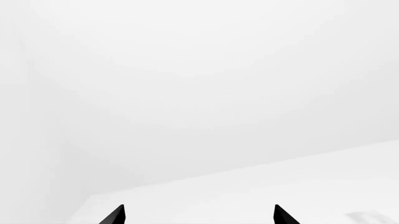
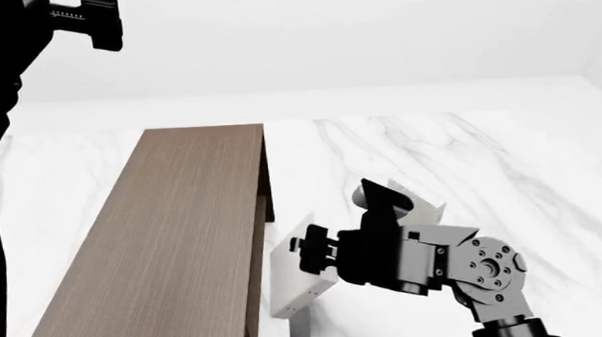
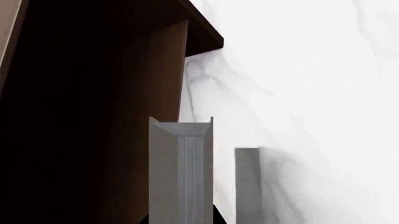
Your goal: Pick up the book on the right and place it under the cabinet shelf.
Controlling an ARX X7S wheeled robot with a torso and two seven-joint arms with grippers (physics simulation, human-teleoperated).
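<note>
Head view shows the book [image 2: 291,273] held off the marble table [image 2: 486,159], tilted on edge, just beside the open right side of the cabinet [image 2: 171,237], toward the table's near edge. The right gripper [image 2: 316,254] is clamped on the book's right-hand portion, its black fingers pressed against the cover. From the right wrist view, the book [image 3: 181,172] appears end-on, page block visible between pale covers, standing close to the cabinet's dark interior wall [image 3: 149,116]. Whether the book touches the cabinet cannot be confirmed from either picture.

A second pale book [image 2: 416,201] sits behind the right arm, toward the middle of the table, partly hidden by the gripper body. A narrow grey upright piece [image 3: 247,184] shows in the right wrist view just beside the held book, on the side away from the cabinet; its identity is uncertain.

The cabinet lies lengthwise along the table's left side, its wood-grain top facing up, running from the near edge toward the far edge.

The left arm [image 2: 26,44] is raised at the far left corner, well apart from the table. In the left wrist view the left gripper [image 1: 199,214] shows two black fingertips spread wide, grasping nothing, facing blank white surroundings.
</note>
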